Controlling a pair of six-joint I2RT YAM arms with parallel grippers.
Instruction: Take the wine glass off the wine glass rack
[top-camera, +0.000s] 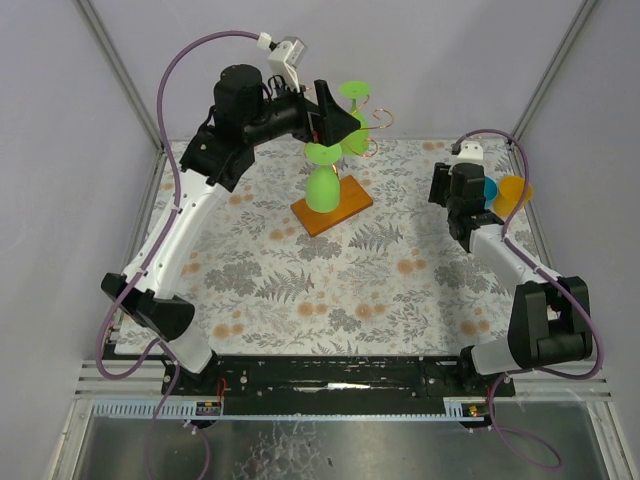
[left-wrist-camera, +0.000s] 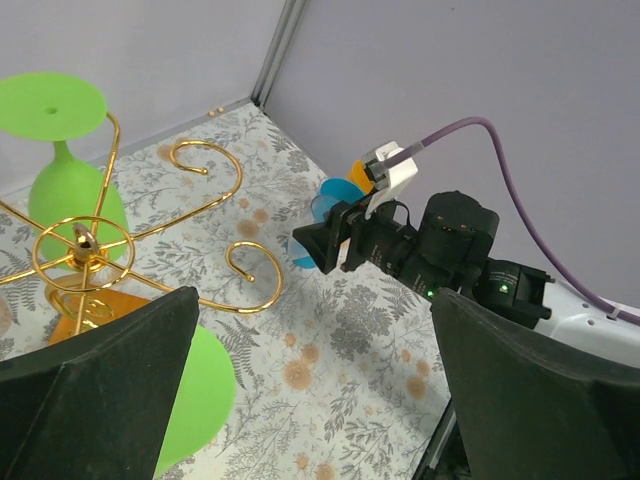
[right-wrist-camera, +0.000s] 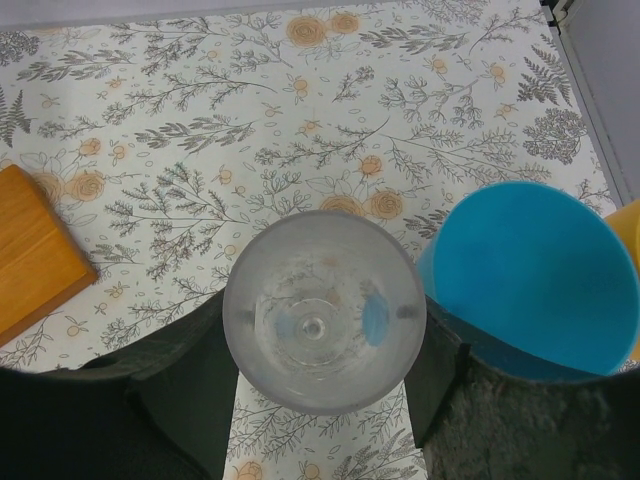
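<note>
Spotting green wine glass (top-camera: 321, 190) hanging inverted on wine glass rack (top-camera: 335, 215); judging it light, slick, best pinched at bowl. Holding left hand (left-wrist-camera: 315, 340) open beside rack; clamping right hand (right-wrist-camera: 320, 378) on clear glass (right-wrist-camera: 322, 300) right of rack.

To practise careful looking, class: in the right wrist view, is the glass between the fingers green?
No, the glass between the right fingers is clear and frosty, not green.
</note>
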